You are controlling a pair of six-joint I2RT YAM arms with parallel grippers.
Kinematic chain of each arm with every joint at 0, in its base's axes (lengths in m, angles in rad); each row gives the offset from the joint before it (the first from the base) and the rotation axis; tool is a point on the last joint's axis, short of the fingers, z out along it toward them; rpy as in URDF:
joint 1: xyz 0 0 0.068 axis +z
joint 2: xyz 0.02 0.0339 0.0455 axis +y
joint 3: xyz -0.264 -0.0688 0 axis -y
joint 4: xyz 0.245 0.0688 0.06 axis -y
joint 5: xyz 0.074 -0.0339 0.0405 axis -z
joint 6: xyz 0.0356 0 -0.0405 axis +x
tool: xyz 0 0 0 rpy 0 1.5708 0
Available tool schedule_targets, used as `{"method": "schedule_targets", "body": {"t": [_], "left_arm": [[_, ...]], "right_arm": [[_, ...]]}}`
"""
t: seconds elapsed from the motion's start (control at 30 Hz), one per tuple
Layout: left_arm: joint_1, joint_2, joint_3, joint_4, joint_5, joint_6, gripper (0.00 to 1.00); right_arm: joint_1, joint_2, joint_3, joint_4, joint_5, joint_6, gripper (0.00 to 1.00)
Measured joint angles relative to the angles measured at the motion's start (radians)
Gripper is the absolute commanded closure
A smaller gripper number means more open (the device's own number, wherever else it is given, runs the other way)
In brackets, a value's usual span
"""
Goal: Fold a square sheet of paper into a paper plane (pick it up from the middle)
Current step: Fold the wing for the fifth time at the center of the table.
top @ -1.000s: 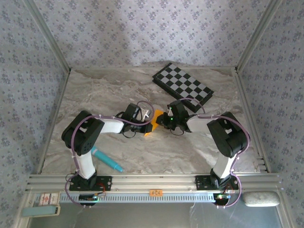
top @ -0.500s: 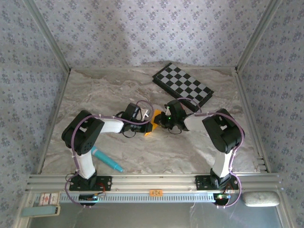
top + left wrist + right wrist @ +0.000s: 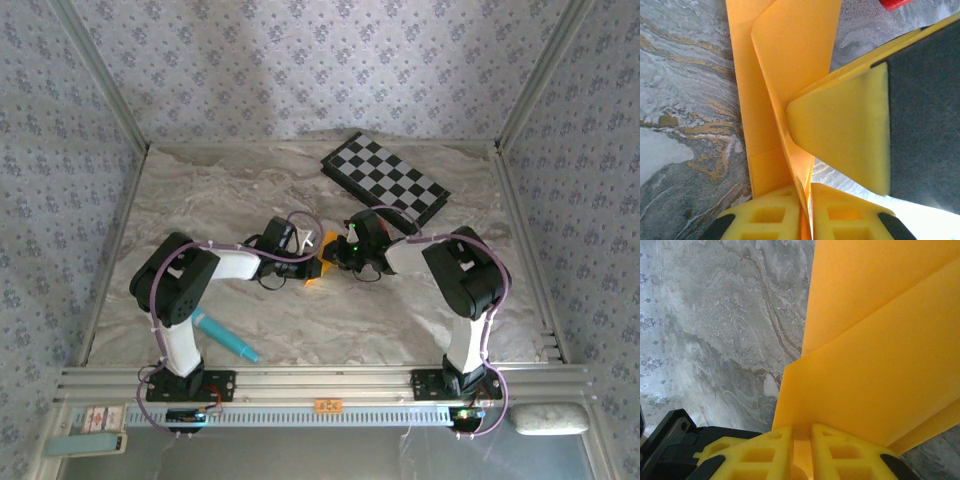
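Paper at mid-bench, dead centre of the top view, part-folded: a tall flap stands up off a flat strip lying on the bench. Left claw is nipped narrow on the flap's near edge, at the bottom of its wrist view. Right claw is likewise closed on a folded edge, bottom centre of its own view. One right finger lies against the flap from the right of the left wrist view. So you have two grips on one thin sheet, wrists almost nose to nose. Risks, as I judge them: pull or twist the arms out of step and the paper tears at a pinch point or takes a crooked crease. The left grip bites little more than the edge, so a sideways tug may slip it free and let the flap flop. The claws are close enough to knock each other if either closes in. A red block sits near the paper, upper right of the left wrist view, and could get swept. Hard to read: the claws cover most of the paper from above, both wrist views cut off its far ends, and you cannot tell how many folds are in or whether a nose exists yet.
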Motion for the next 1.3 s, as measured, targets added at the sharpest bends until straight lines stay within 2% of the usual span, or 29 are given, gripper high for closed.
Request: {"method": "schedule_targets", "body": {"t": [0.4, 0.67, 0.97, 1.3], "left_arm": [[0.000, 0.001, 0.000, -0.002, -0.013, -0.011, 0.93], [0.003, 0.003, 0.000, 0.001, -0.010, -0.022, 0.93], [0.005, 0.004, 0.000, 0.002, -0.008, -0.028, 0.92], [0.004, -0.005, 0.000, -0.004, -0.005, -0.033, 0.84]], "right_arm": [[-0.003, -0.076, -0.016, -0.016, 0.003, -0.037, 0.81], [-0.002, -0.060, -0.032, -0.016, 0.003, -0.036, 0.81], [0.000, -0.009, -0.012, -0.023, 0.002, -0.037, 0.82], [0.000, 0.000, 0.006, -0.052, 0.003, -0.040, 0.82]]}}
